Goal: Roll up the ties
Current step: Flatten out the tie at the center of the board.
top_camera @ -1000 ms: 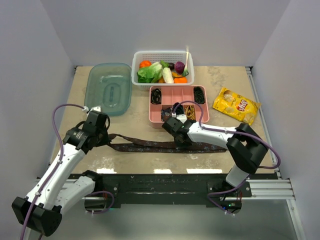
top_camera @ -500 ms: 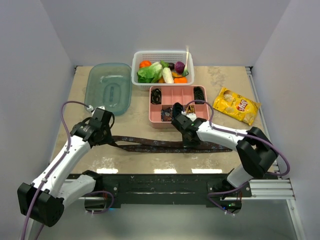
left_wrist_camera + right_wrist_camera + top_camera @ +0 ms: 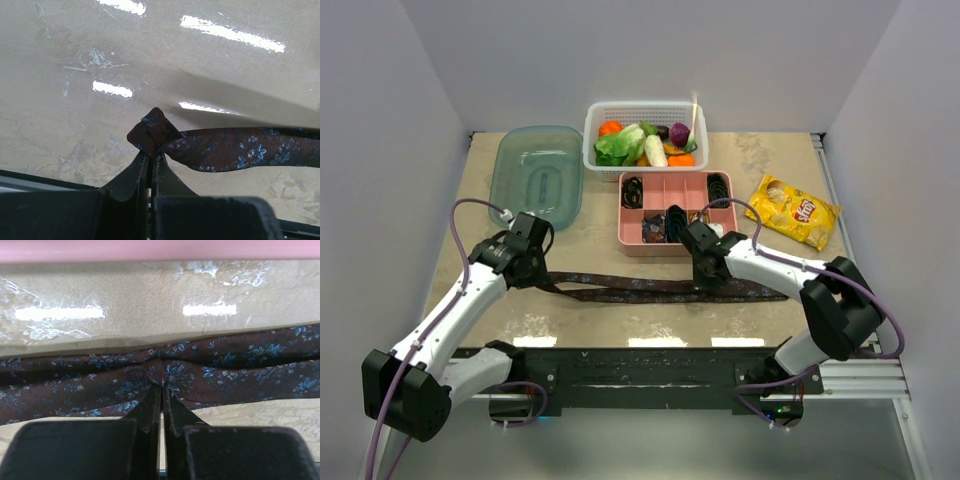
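here, both grippers pinching tie [image 3: 660,290]

white arms [image 3: 450,318] with chunky black joints [image 3: 825,300], a purple cable [image 3: 475,201] looping along each, left hand [image 3: 150,158] and right hand [image 3: 161,390] both plain black with pointy fingers [image 3: 149,412]

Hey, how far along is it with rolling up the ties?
Done: dark coils already sit in the pink tray. In hand: the left gripper and right gripper each pinch the maroon tie, which is stretched out, unrolled. Left: rolling that tie up.
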Action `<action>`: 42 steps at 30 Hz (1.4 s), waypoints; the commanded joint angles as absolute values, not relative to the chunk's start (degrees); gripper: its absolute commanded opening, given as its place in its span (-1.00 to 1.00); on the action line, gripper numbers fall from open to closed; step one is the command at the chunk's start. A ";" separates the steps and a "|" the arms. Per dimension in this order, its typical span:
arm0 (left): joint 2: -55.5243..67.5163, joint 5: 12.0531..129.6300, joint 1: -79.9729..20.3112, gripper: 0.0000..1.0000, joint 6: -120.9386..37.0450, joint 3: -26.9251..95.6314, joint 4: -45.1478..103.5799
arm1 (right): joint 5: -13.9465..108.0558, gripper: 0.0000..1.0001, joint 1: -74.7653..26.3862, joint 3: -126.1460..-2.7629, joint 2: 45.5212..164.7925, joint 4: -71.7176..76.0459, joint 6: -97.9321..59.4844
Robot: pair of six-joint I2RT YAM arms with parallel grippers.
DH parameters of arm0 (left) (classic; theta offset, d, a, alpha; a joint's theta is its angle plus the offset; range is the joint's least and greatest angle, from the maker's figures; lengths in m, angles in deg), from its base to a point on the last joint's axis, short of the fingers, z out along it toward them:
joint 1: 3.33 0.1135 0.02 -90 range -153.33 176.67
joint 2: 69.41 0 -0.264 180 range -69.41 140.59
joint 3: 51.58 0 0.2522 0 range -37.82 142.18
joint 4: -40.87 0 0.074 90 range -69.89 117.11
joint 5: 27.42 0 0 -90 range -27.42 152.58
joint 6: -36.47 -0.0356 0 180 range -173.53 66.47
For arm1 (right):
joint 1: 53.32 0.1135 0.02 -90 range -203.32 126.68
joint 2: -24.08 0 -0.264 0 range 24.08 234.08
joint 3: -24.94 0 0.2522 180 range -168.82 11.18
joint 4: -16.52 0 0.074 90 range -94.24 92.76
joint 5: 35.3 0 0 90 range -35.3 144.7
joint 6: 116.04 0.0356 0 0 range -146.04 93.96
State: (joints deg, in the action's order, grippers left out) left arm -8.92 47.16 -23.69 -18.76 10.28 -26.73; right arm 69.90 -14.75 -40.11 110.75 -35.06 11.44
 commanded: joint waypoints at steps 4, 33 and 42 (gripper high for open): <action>-9.21 42.02 -23.37 -1.00 -17.67 12.55 -29.84 | 69.28 -1.00 -15.35 -38.83 113.72 -34.59 10.17; 6.00 41.21 -22.32 -1.00 -19.51 16.41 -25.90 | 64.80 -0.44 -20.97 -41.11 109.77 -38.90 2.27; 3.80 47.72 -22.40 -1.00 -22.59 14.13 -22.98 | 57.24 0.49 -18.69 -46.38 103.53 -38.11 -2.74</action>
